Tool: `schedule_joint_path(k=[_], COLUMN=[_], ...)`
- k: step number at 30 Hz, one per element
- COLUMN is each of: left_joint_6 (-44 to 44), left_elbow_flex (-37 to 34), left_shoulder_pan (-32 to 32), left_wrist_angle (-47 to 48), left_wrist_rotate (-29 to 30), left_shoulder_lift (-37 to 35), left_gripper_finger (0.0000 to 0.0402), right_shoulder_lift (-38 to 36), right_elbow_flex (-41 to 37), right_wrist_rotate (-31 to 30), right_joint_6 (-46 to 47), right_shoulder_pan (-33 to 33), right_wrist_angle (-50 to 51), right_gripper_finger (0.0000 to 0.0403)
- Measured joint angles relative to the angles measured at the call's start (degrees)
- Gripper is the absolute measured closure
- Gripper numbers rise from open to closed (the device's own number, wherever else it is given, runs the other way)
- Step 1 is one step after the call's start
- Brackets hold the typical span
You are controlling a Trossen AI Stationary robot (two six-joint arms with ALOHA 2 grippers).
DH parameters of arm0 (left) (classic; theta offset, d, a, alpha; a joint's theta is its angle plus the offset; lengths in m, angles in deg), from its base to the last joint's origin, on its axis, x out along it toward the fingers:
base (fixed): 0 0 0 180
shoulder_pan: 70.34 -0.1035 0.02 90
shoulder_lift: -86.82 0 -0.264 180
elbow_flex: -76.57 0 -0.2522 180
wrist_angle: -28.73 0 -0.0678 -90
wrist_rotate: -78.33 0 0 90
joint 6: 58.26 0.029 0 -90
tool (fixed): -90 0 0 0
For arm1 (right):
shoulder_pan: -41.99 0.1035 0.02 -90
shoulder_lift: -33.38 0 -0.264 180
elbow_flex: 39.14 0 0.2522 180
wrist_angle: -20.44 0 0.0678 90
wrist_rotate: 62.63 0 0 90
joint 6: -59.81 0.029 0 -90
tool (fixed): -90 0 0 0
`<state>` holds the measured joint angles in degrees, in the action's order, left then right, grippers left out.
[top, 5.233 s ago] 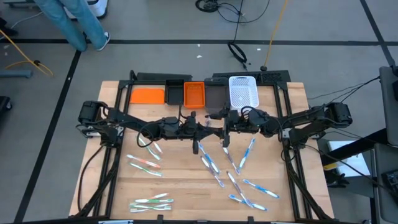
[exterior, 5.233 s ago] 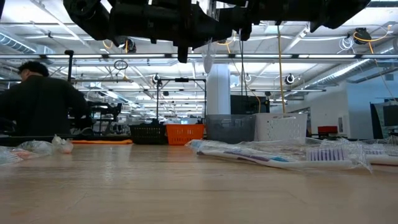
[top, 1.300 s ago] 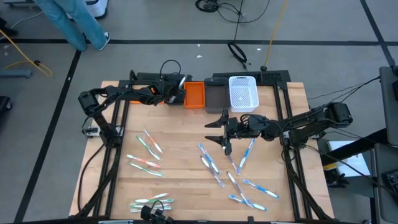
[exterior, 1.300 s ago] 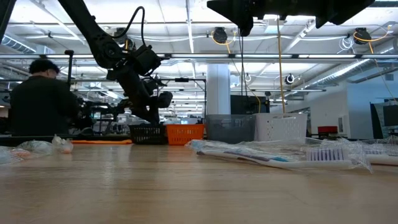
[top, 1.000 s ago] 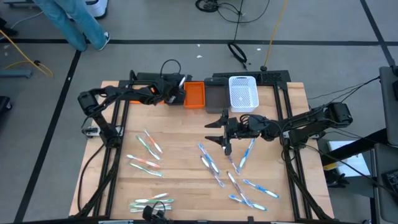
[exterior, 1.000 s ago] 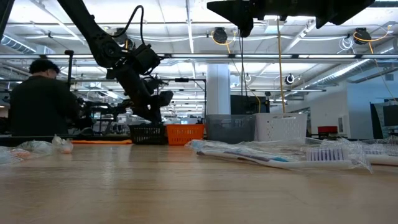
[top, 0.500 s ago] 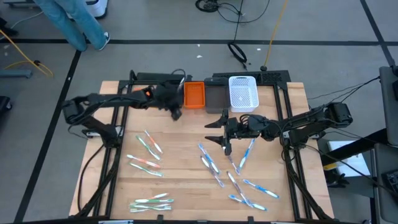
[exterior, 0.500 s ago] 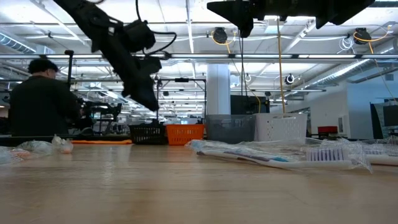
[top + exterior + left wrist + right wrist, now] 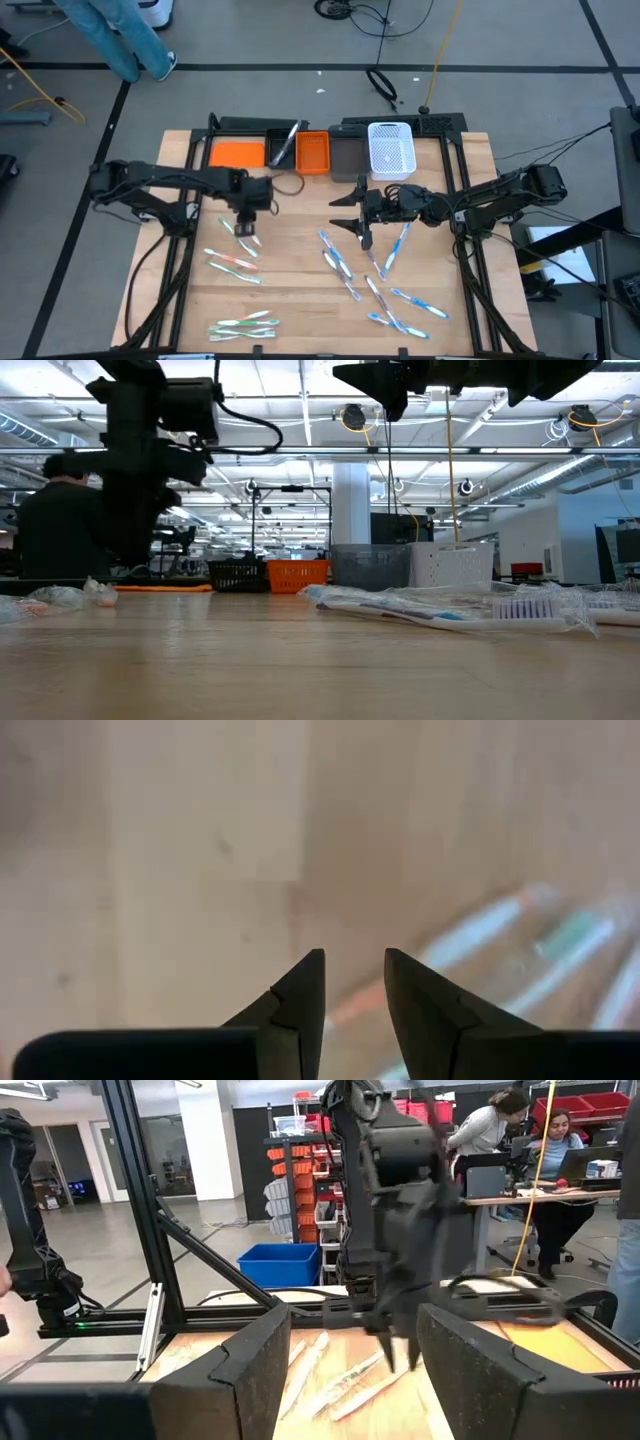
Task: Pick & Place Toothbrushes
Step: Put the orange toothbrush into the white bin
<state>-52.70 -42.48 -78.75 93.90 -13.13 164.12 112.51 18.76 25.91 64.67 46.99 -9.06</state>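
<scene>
Now the left tool point(image 9: 246, 212) point(image 9: 240, 230) has swung from the bins point(image 9: 312, 152) to the toothbrushes.

Big open robotics lab/workshop w/ industrial ceiling: my wooden table point(image 9: 300, 250) sits in a black metal frame point(image 9: 190, 1250) on grey floor. Behind me: strip lights point(image 9: 300, 405), shelving w/ orange bins point(image 9: 305, 1165), blue crate point(image 9: 280, 1265), ppl at desks w/ laptops point(image 9: 555, 1170).

You look straight down on the whole table point(image 9: 300, 240) from above; your low camera sits at tabletop height facing the room; both share the bins point(image 9: 312, 152) along the far edge.
</scene>
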Motion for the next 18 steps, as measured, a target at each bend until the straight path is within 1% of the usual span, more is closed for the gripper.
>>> schedule_joint_path(k=[4,9,18], left_joint_6=[0.3,1.7,1.8], left_elbow_flex=[-1.3,-3.1,-3.2], left_shoulder_pan=[3.7,7.1,10.2], left_wrist_angle=[0.0,0.1,-0.1], left_wrist_rotate=[0.1,3.1,4.5], left_shoulder_lift=[0.0,0.0,0.0], left_gripper_finger=[0.0293,0.0293,0.0293], right_shoulder_lift=[0.0,0.0,0.0], right_elbow_flex=[0.0,0.0,0.0], right_wrist_rotate=[0.0,0.0,0.0], right_joint_6=[0.0,0.0,0.0], right_shoulder_pan=[0.0,0.0,0.0], right_wrist_angle=[0.0,0.1,0.2], right_gripper_finger=[0.0192,0.0192,0.0192])
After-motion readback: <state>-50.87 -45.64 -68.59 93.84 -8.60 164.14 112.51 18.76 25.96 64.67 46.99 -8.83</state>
